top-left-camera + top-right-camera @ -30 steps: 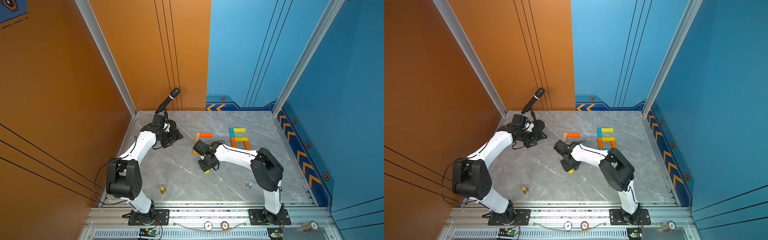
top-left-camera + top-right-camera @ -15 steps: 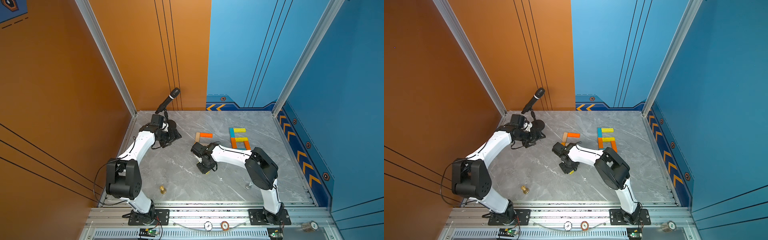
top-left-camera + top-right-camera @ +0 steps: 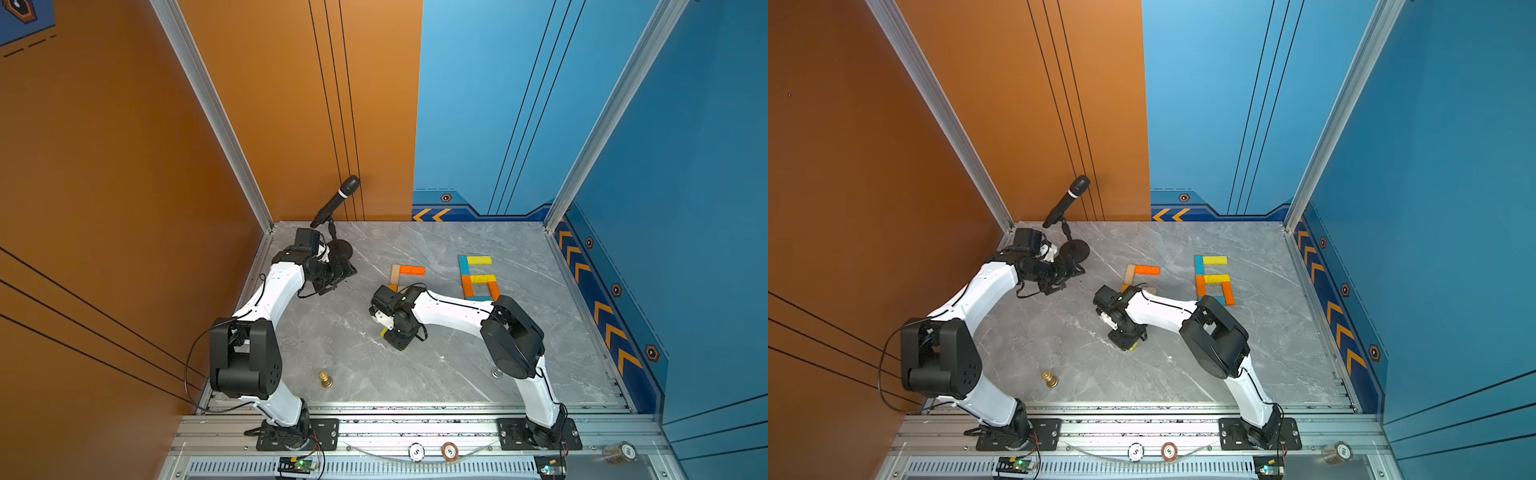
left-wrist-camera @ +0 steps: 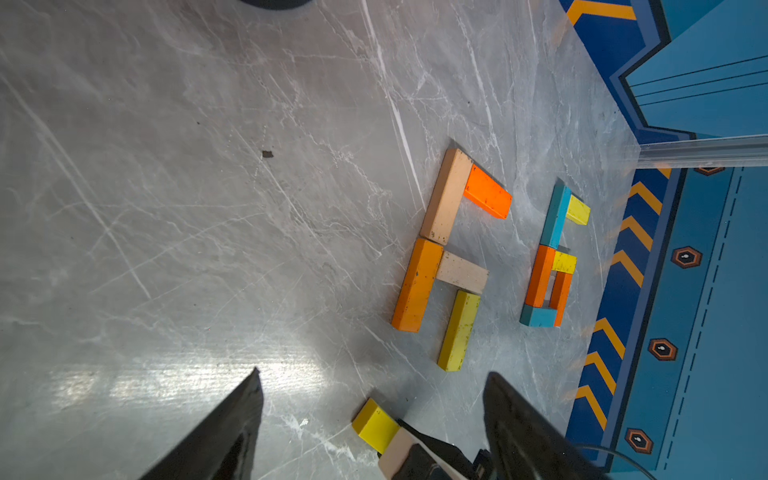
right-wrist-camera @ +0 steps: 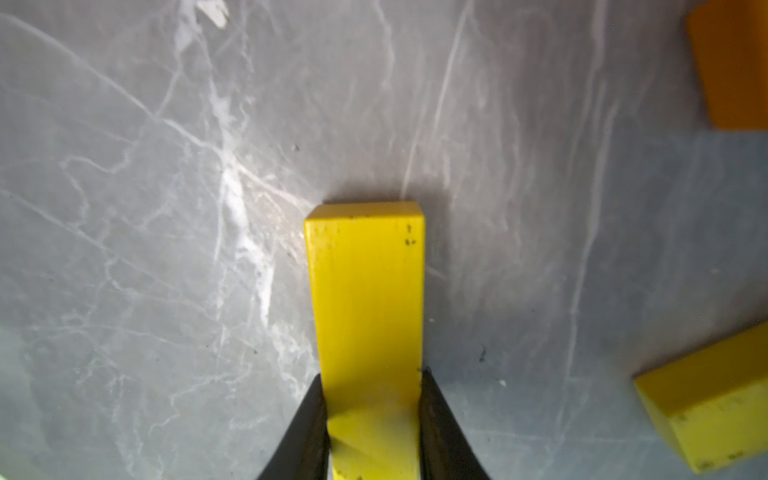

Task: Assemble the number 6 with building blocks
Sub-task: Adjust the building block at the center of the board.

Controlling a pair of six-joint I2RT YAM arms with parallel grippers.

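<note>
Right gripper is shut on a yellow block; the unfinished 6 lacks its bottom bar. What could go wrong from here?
1. The right gripper pinches the held yellow block near one end, with most of it sticking out, so it may pivot or slip on lifting.
2. The missing bar must sit against the ends of the orange block and the placed yellow block; a skewed approach would likely shove them out of line.

1. Top views: both mounted high above the base rail (image 3: 415, 428), facing steeply down and forward; far; near-identical coverage of the whole table (image 3: 457, 374).
2. Left wrist view: low, oblique, mid-range, facing the laid building blocks (image 4: 417, 282).
3. Right wrist view: very near, facing down onto the yellow block (image 5: 368, 291).
4. Overlap: all views include that yellow block.
</note>
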